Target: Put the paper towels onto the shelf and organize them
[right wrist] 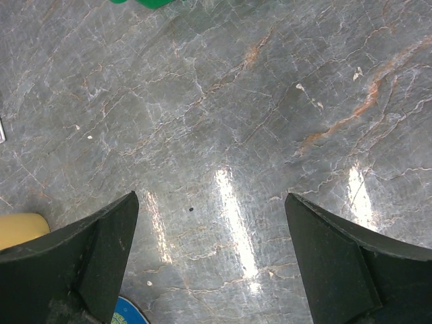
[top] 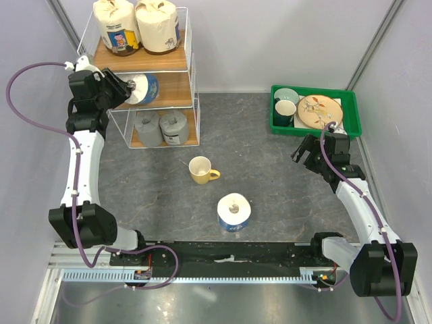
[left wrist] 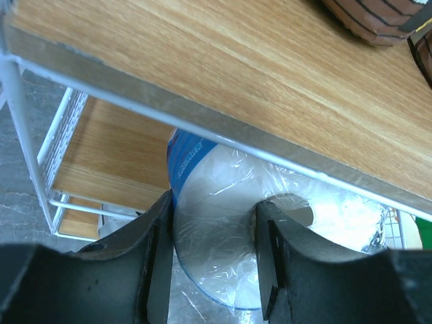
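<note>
The shelf (top: 172,62) stands at the back left. Two cream rolls (top: 137,25) stand on its top tier and two grey rolls (top: 162,127) on the bottom tier. My left gripper (top: 128,86) is shut on a white-and-blue roll (top: 144,88) lying on its side on the middle tier. In the left wrist view one finger is in the roll's core hole and the other on its blue outside (left wrist: 216,223). A second white-and-blue roll (top: 233,212) stands upright on the table. My right gripper (top: 304,152) is open and empty above the table (right wrist: 209,202).
A yellow mug (top: 201,169) stands mid-table between the shelf and the loose roll; its edge shows in the right wrist view (right wrist: 20,229). A green tray (top: 351,115) with dishes sits at the back right, behind my right arm.
</note>
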Action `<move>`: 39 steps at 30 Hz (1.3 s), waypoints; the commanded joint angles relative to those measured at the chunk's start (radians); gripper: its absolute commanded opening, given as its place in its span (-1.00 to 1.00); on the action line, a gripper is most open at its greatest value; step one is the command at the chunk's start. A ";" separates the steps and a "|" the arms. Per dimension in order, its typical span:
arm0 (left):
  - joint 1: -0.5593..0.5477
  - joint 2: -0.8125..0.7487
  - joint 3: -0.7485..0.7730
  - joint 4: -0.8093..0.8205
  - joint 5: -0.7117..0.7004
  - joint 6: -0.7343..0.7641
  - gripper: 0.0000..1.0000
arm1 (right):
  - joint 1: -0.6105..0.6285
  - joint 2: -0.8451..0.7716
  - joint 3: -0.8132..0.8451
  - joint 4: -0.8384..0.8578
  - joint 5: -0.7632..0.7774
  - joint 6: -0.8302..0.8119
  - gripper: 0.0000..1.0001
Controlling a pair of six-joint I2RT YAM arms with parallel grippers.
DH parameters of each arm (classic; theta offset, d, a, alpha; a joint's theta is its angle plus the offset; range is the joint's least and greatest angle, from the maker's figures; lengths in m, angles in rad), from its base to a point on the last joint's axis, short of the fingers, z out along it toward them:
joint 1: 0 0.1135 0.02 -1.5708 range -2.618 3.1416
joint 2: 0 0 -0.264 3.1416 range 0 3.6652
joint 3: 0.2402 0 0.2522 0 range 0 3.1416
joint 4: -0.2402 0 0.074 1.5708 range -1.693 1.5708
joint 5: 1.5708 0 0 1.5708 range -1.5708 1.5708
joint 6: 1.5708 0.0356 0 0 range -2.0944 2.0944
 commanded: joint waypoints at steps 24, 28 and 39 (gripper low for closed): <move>0.009 -0.065 0.082 -0.044 -0.031 0.007 -0.30 | -0.004 -0.004 0.004 0.013 -0.007 -0.009 0.96; 0.008 -0.067 0.089 -0.044 -0.025 0.003 -0.30 | -0.002 -0.007 0.004 0.013 -0.005 -0.009 0.96; 0.009 -0.042 0.079 -0.044 -0.034 0.018 -0.07 | -0.004 -0.003 0.007 0.011 -0.007 -0.011 0.96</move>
